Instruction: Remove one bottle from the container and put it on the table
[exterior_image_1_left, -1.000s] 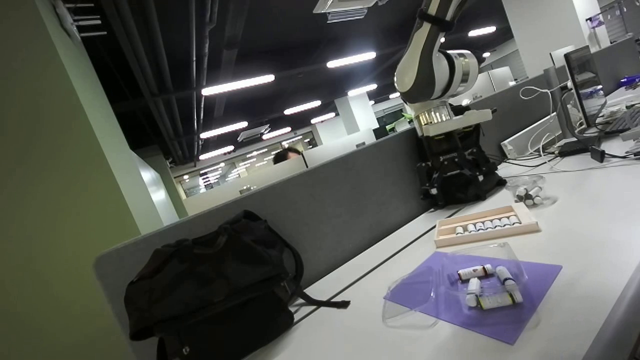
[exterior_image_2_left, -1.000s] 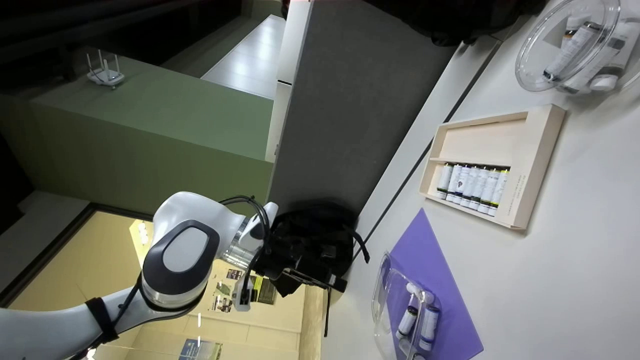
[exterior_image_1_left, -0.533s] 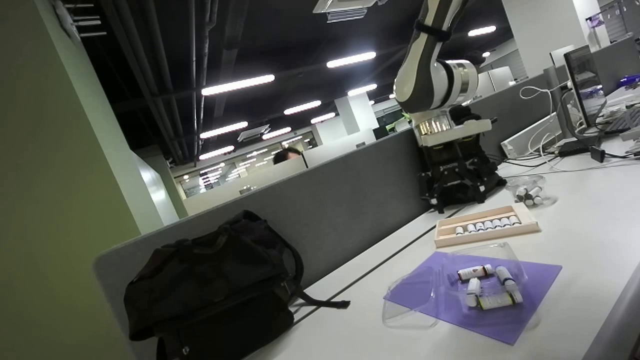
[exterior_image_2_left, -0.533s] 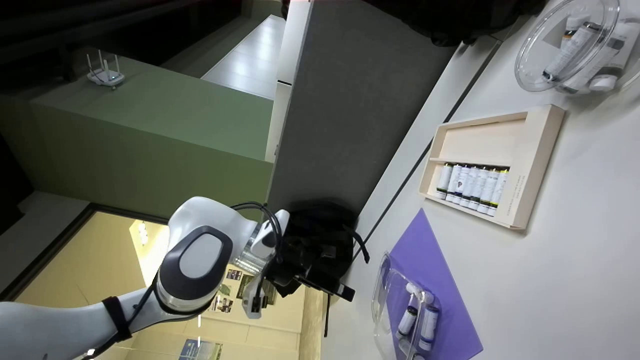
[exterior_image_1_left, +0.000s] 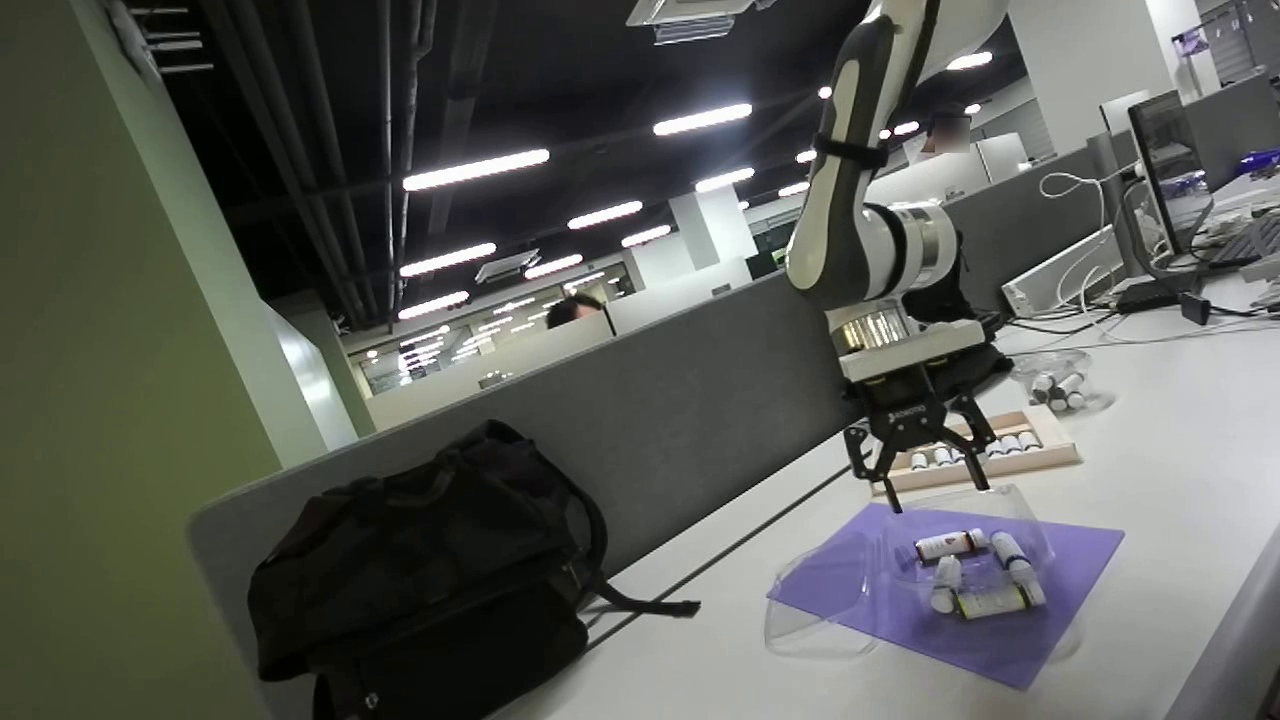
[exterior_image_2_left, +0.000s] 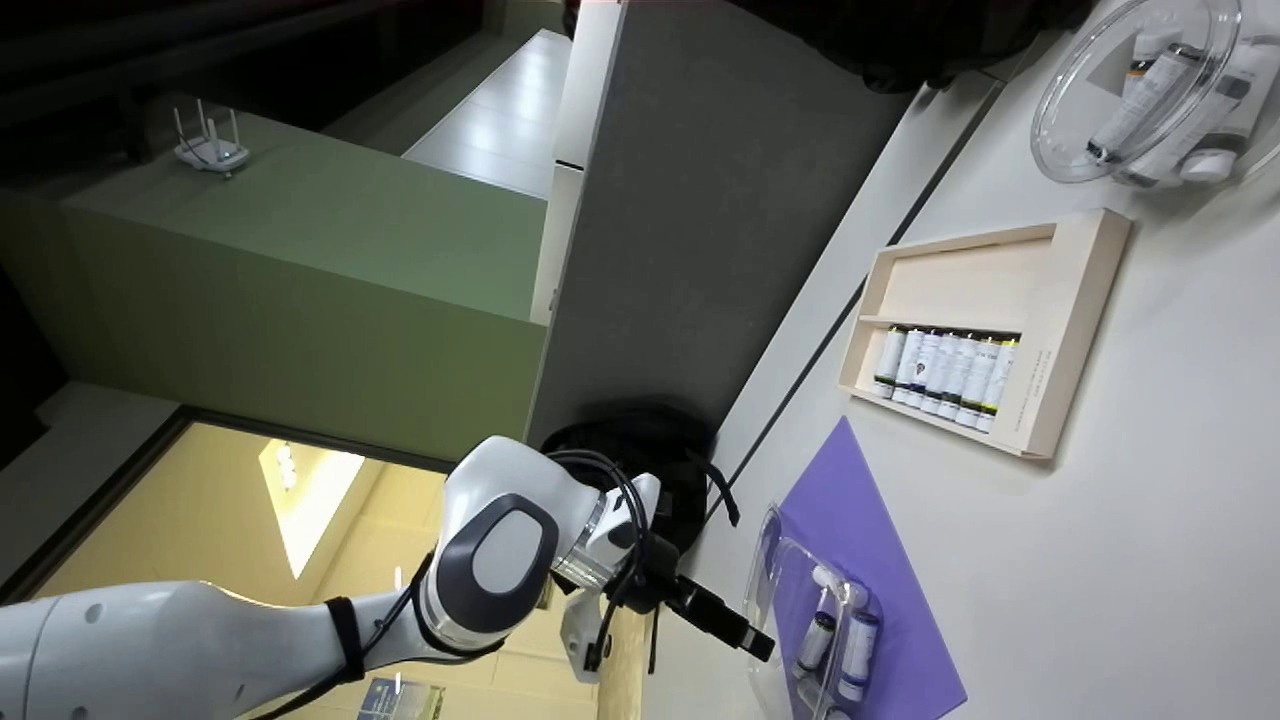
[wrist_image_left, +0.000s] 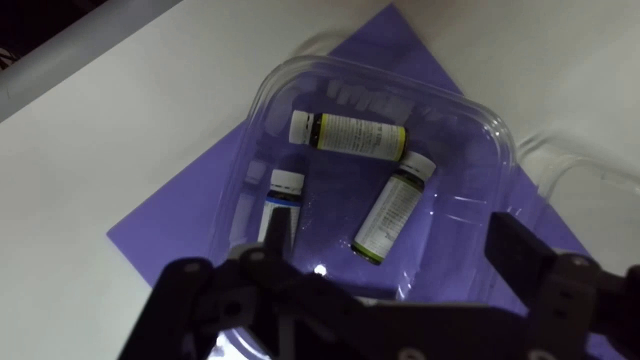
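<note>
Bottles, dark-bodied with white caps and pale labels, lie on their sides in a transparent, round-cornered plastic tub; an exterior view gives me four. My wrist view shows three plainly: a yellow-banded bottle, a green-banded bottle with its cap touching or just beside the yellow one's base, and a blue-banded bottle, its lower part hidden. At or over one side of the tub I have the black two-fingered end effector, jaws spread wide with nothing between them; its exact height I cannot tell.

I judge the step in hand to be the reach, with no bottle taken yet. The green-banded one looks like the easiest pick, since it lies roughly crosswise to the line the jaws would close along. So the next move calls for a small wrist turn, centring over its label, then lowering inside the walls without nudging the yellow-banded neighbour. Only after a lift past the rim would I lay it on the long, smooth, grey-white counter, beyond the flat purple sheet under the tub.

Beside the tub lies a transparent plastic lid or second shell. Farther out I see a shallow pale wooden box holding a row of white-labelled cylinders, a rounded transparent container with more bottles in it, and a black backpack.
</note>
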